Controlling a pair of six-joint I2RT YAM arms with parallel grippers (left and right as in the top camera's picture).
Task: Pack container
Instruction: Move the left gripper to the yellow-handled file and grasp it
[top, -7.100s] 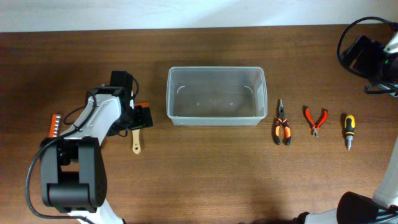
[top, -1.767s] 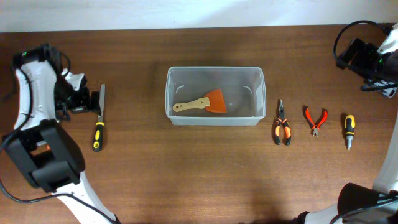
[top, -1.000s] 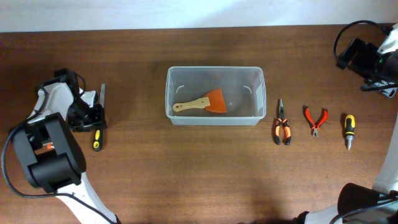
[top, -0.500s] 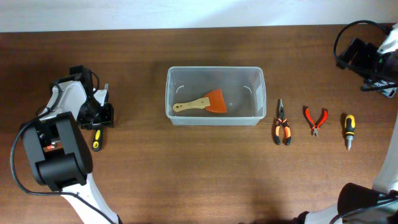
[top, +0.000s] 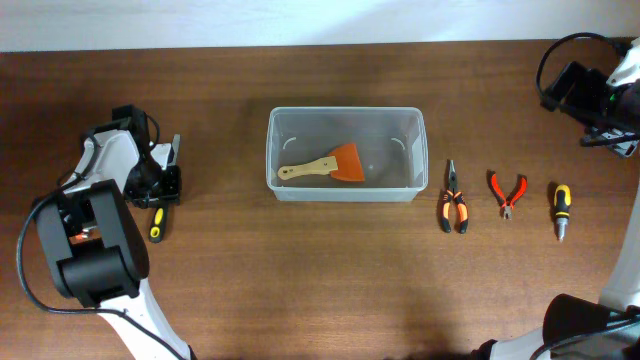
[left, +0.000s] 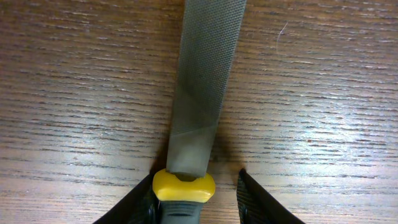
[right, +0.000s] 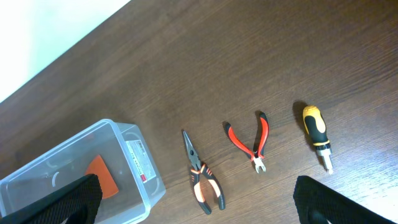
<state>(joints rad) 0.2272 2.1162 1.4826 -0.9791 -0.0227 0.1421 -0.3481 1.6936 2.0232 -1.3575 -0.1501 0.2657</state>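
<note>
- The container (top: 346, 110) stands upright and open-topped at mid-table.
- A scraper (top: 335, 163) with an orange blade and wooden handle lies flat on the container's floor.
- Well to the container's left, a file (left: 205, 81) lies on the table (top: 300, 280). Its yellow-and-black handle points toward the near edge.
- The left gripper (left: 196, 182) is low over the file, its fingers (left: 140, 202) apart on either side of the handle's yellow collar. One finger is against the collar or just beside it, and the other shows a clear gap, so there is no clamp.
- The right gripper (right: 196, 183) hangs above the far right corner with its fingers (right: 68, 199) wide apart, holding nothing.
- Right of the container, three tools lie in a row, each apart: pliers (top: 455, 210) nearest, then cutters (top: 507, 193), then a screwdriver (top: 562, 210).
</note>
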